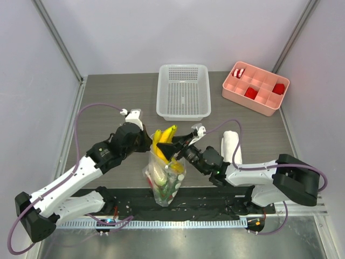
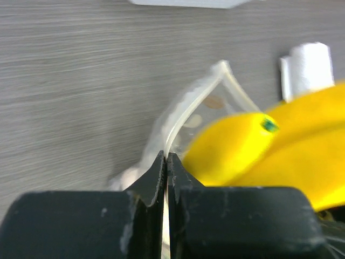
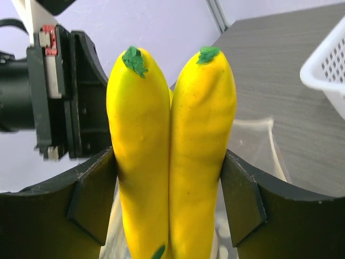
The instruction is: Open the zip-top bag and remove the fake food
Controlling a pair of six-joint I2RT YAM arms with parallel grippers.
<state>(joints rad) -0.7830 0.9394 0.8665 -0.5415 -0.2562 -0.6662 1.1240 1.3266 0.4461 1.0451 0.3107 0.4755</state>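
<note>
The clear polka-dot zip-top bag (image 1: 164, 183) hangs upright over the table's front, mouth up. My left gripper (image 1: 146, 141) is shut on the bag's top edge (image 2: 180, 116) at the left side of the mouth. My right gripper (image 1: 173, 149) is shut on the yellow banana bunch (image 1: 163, 139), which sticks up out of the bag mouth. In the right wrist view the bananas (image 3: 170, 156) fill the gap between both pads. The white radish (image 1: 158, 174), a red chili (image 1: 176, 186) and green stems lie inside the bag.
A white mesh basket (image 1: 183, 91) stands at the back centre. A pink divided tray (image 1: 256, 88) with red blocks sits at the back right. A rolled white cloth (image 1: 229, 145) lies right of the right gripper. A black mat (image 1: 210, 208) runs along the front edge.
</note>
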